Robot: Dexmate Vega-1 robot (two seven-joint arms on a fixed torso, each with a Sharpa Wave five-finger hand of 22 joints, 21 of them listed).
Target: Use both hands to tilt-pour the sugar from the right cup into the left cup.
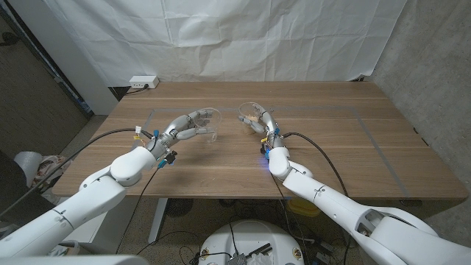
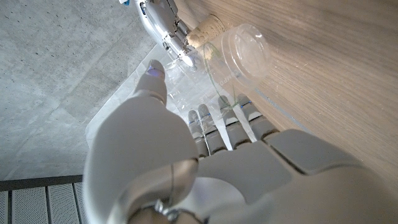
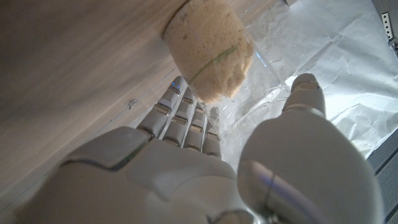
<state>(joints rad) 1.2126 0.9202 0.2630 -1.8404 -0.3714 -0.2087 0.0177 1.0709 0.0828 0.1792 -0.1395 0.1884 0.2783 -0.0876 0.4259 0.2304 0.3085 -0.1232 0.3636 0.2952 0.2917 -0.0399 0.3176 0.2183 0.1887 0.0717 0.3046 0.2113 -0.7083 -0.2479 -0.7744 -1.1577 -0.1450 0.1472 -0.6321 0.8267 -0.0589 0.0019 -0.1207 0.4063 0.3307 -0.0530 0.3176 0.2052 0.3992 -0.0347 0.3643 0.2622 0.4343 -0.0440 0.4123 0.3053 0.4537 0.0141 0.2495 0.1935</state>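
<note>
The left cup [image 1: 209,122], clear plastic with nothing in it, is above the table left of centre. My left hand [image 1: 182,130] grips it, fingers on one side and thumb on the other. In the left wrist view the left cup [image 2: 244,48] has its base above the wood, my left hand [image 2: 205,155] around it. The right cup [image 1: 250,115], clear and holding pale sugar, is a short gap to its right within my closing right hand [image 1: 266,129]. In the right wrist view the sugar [image 3: 208,48] fills the cup's lower part, and my right hand [image 3: 205,168] is closing around the cup.
A white power strip [image 1: 143,81] lies behind the table's far left corner. Thin tape lines [image 1: 368,125] mark a rectangle on the wooden table [image 1: 331,103]. White cloth hangs behind it. Black cables trail from both wrists toward the table's near edge.
</note>
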